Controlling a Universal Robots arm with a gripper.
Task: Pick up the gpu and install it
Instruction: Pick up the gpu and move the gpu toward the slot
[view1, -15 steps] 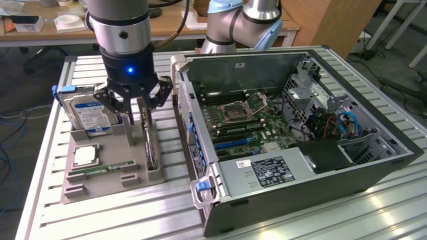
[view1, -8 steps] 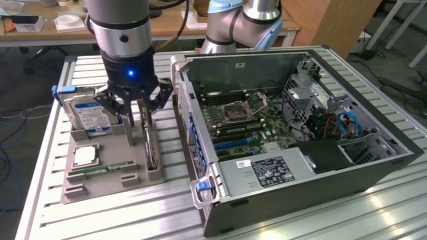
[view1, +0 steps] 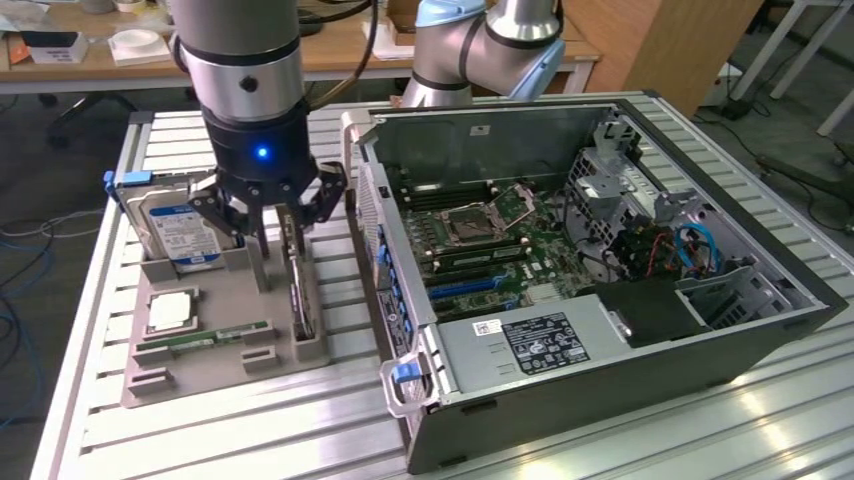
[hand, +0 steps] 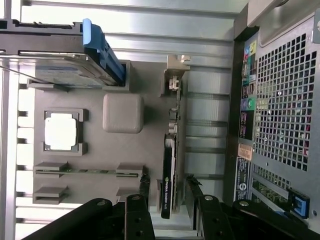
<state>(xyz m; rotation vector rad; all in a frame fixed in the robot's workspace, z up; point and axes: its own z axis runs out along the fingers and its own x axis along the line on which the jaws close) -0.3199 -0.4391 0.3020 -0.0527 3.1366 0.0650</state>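
Note:
The gpu (view1: 298, 300) is a thin dark card standing on edge in a slot of the grey holder tray (view1: 220, 290), to the exterior view's left of the computer case. In the wrist view the gpu (hand: 169, 170) runs lengthwise, with its silver bracket (hand: 175, 75) at the far end. My gripper (view1: 283, 228) hangs directly over the card's upper edge and is open. In the wrist view my gripper (hand: 169, 192) straddles the card, one of its black fingers (hand: 144, 186) on each side with a small gap showing. Nothing is held.
The holder also carries a blue-labelled hard drive (view1: 180, 228), a CPU (view1: 174, 312) and a green memory stick (view1: 214, 337). The open computer case (view1: 747, 330) with its motherboard (view1: 481, 240) lies close at the exterior view's right. A second arm (view1: 481, 50) stands behind.

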